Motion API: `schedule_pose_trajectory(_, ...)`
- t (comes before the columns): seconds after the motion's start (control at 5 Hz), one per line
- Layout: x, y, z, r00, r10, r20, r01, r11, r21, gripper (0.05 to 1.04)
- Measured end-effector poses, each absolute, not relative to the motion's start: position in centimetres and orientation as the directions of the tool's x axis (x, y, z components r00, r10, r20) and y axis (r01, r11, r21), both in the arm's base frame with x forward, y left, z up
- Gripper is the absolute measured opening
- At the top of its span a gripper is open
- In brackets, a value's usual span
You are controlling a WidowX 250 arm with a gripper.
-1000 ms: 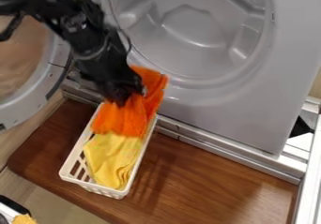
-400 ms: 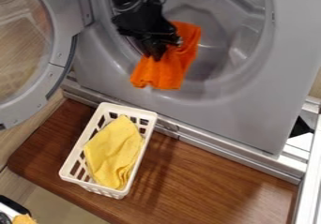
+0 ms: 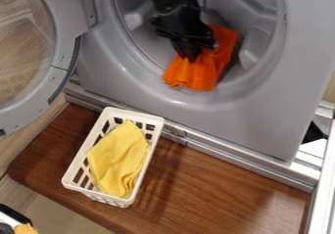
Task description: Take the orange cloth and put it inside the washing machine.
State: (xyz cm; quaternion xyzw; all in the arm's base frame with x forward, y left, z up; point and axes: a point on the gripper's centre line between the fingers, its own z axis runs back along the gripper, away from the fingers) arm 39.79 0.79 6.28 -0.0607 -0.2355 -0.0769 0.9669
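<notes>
The black gripper (image 3: 192, 57) is at the round opening of the grey washing machine (image 3: 255, 115), shut on the orange cloth (image 3: 202, 71). The cloth hangs bunched around the fingertips, one part spreading to the upper right in front of the drum and its lower end near the bottom rim of the opening. Whether the cloth touches the drum or the rim, I cannot tell.
A white basket (image 3: 76, 172) with a yellow cloth (image 3: 120, 158) in it stands on the brown wooden board (image 3: 216, 189) below the machine. The machine's round door (image 3: 60, 64) hangs open at the left. White rails run along the right edge.
The gripper has lifted the orange cloth out of the basket and carried it up and to the right, to the machine's opening. The basket and yellow cloth stay in place.
</notes>
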Motion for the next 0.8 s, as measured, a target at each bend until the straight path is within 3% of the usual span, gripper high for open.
schedule_pose_trajectory(0.2, 40.72, 0.07, 4.66, 0.877, -0.147, 0.458, 0.195, 0.979, -0.057, 0.081)
schedule_pose_trajectory(0.4, 41.64, -0.06, 4.07, 0.878, -0.165, 0.449, 0.202, 0.979, -0.035, 0.235)
schedule_pose_trajectory(0.8, 40.99, 0.28, 3.80, 0.889, -0.150, 0.433, 0.177, 0.984, -0.021, 0.768)
